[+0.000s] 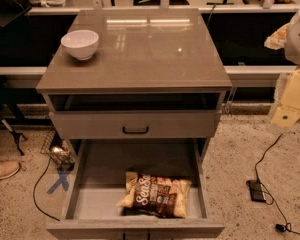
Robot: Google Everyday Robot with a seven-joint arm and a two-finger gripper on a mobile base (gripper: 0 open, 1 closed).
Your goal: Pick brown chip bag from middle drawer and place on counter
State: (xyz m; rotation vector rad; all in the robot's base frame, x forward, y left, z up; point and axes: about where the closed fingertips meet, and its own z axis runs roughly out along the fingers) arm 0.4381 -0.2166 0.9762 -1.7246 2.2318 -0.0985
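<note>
Grey-brown and glossy, the square slab counter (155,59) tops a grey drawer cabinet, and a small round white bowl (80,44) sits near its left edge. Under the slab is a dark open slot, then a shallow grey drawer front with a black pull (135,130). Below that the wide, deep grey middle drawer (85,184) stands open toward the camera, its pale floor showing. The crinkly dark brown chip bag (156,195), with cream-yellow edges and white script lettering, lies flat on that floor, toward the front and a little right of centre, touching neither side wall. The cream-coloured gripper (289,106) hangs at the right edge of the view, beside the cabinet higher than the slab and well apart from the bag; I cannot tell whether it is open or closed. On the speckled floor lie black cables (262,164), a blue tape cross (60,180) and, at the left edge, a tan shoe (2,170)
</note>
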